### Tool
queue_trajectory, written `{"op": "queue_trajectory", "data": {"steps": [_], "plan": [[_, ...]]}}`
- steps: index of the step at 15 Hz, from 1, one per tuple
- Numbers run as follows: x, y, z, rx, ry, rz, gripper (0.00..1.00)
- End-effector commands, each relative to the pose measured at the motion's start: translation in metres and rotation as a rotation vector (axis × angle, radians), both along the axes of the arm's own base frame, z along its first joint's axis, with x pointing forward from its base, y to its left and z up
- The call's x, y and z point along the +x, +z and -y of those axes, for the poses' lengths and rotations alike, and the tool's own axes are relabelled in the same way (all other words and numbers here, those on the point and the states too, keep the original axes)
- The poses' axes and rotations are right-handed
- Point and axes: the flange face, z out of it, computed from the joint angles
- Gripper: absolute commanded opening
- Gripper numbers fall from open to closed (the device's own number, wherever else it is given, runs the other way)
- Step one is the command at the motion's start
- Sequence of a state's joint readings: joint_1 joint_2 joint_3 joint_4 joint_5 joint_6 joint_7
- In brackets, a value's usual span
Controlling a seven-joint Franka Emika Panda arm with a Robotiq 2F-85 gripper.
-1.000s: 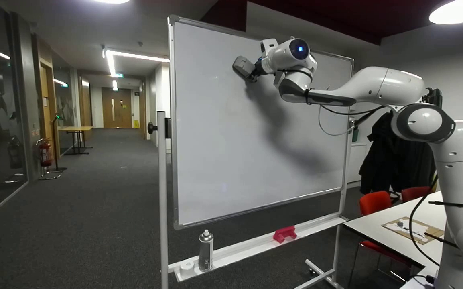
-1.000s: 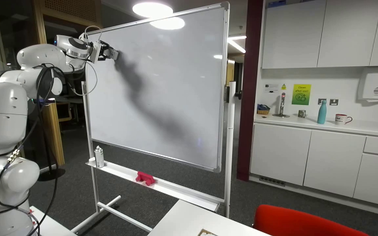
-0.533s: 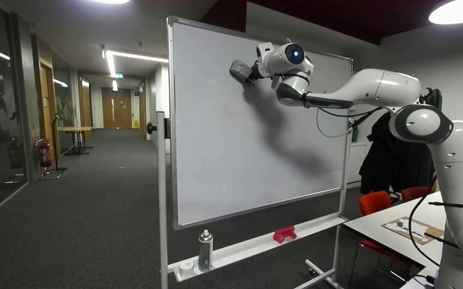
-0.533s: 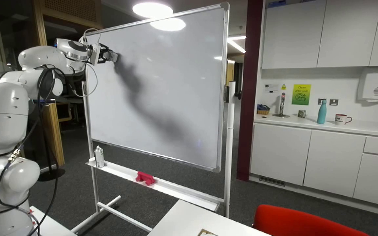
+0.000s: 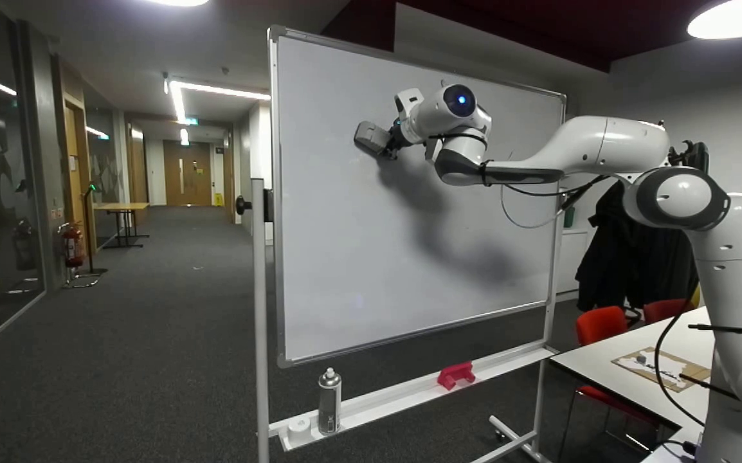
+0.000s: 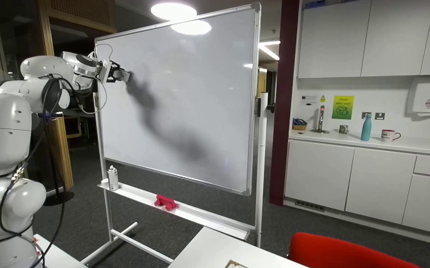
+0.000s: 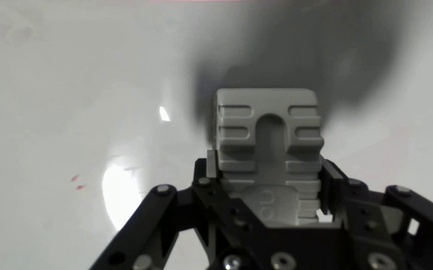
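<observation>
black metal hand of mine clamps a ribbed grey plastic block at nine and three o'clock, likely freeing its underside.

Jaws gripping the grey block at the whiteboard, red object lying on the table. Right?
One slip: the red object lies on the tray below the whiteboard, not on the table, as both exterior views show. Rest holds: jaws gripping the grey block.
</observation>
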State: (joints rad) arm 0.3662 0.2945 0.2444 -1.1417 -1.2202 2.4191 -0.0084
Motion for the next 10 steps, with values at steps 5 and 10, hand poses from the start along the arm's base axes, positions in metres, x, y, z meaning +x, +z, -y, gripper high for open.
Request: {"op": "queue_trajectory", "data": {"steps": [5,10], "plan": [[-0.005,0.043,0.023,0.175,0.02,-0.094,0.35],[-0.006,0.073,0.044,0.23,-0.026,-0.06,0.35]]}}
